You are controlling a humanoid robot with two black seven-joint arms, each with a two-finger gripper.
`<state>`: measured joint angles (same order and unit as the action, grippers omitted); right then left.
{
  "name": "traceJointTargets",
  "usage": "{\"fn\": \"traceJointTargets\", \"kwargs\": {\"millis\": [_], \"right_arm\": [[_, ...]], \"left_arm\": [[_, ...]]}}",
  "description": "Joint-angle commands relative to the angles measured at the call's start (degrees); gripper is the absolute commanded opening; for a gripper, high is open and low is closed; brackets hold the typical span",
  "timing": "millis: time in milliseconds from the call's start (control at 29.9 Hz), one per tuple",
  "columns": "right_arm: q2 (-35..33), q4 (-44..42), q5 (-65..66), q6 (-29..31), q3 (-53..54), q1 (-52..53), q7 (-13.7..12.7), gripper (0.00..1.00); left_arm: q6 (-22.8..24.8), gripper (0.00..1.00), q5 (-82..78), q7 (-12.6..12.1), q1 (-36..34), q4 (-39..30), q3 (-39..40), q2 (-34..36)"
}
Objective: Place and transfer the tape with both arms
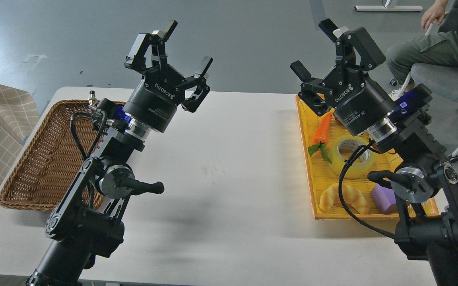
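The tape (351,156) is a see-through yellow roll with a pale core, lying flat in the yellow tray (305,159) at the desk's (229,178) right edge, between carrot (321,131) and croissant (344,197). Left hand (189,47) and right hand (314,49) both spread wide, holding nothing, bare desk between them

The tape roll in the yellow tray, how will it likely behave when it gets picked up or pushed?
The tape lies flat on its side in the yellow tray, so a push would probably slide it, not roll it. Its thick ring with a rigid-looking core suggests it stays stiff under the fingers. The glossy wrap may be slippery.
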<state>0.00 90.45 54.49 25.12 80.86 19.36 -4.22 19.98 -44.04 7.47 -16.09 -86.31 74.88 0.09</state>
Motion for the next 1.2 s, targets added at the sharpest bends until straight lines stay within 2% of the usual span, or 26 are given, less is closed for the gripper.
{"fn": "traceJointTargets", "kwargs": {"millis": [0,1170], "right_arm": [[0.0,0.1,0.0,0.1,-0.2,0.3,-0.1,1.00],[0.0,0.1,-0.2,2.9,1.8,0.8,0.3,1.00]], "left_arm": [[0.1,0.98,0.0,0.0,-0.1,0.1,0.0,0.0],[0.8,0.98,0.0,0.3,-0.2,0.0,0.0,-0.1]]}}
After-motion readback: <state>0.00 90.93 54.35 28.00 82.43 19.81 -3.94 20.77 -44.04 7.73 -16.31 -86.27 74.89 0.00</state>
